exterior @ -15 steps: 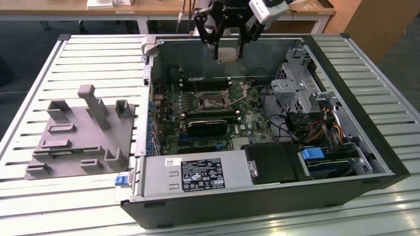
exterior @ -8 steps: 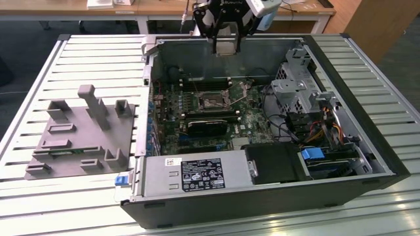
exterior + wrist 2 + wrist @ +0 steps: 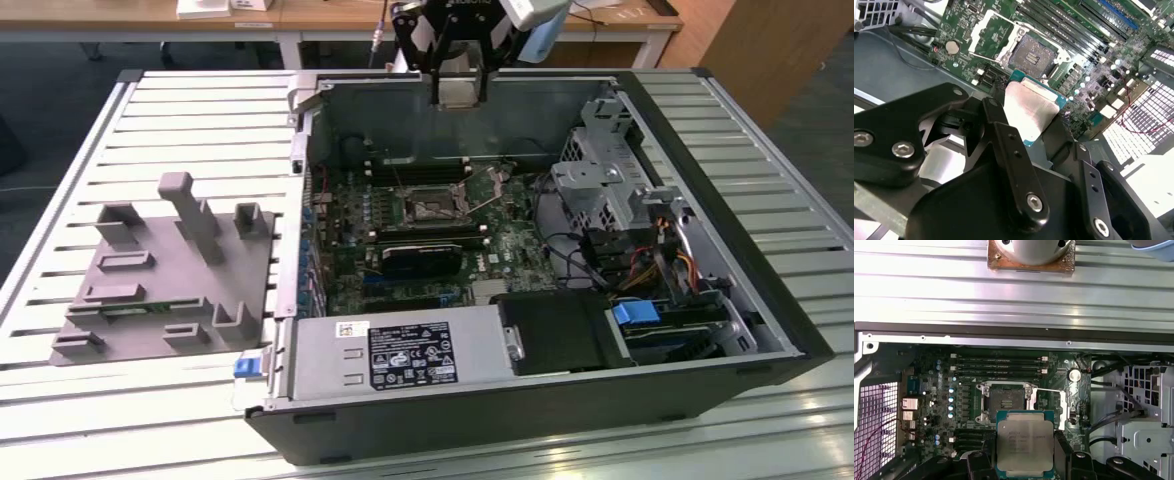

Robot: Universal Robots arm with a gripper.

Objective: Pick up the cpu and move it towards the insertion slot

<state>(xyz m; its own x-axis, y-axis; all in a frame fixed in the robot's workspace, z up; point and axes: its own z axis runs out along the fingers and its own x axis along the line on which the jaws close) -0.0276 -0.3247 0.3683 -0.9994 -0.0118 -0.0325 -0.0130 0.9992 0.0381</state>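
Observation:
My gripper (image 3: 458,88) hangs over the far wall of the open computer case and is shut on the cpu (image 3: 458,92), a flat silver square with a thin teal rim. In both wrist views the black fingers (image 3: 999,120) clamp two opposite edges of the cpu (image 3: 1026,107) (image 3: 1025,442). The insertion slot (image 3: 434,205) (image 3: 1006,402) (image 3: 1031,52) lies on the green motherboard below, its dark centre exposed and its metal frame flipped open beside it. The chip is held in the air, apart from the socket.
Inside the case (image 3: 787,350), a black heatsink (image 3: 427,262) and long RAM slots (image 3: 999,365) flank the socket. A metal drive cage (image 3: 601,180) and a power supply (image 3: 400,355) also sit inside. Grey fixture blocks (image 3: 167,270) sit on the slatted table (image 3: 187,110) at the exterior view's left.

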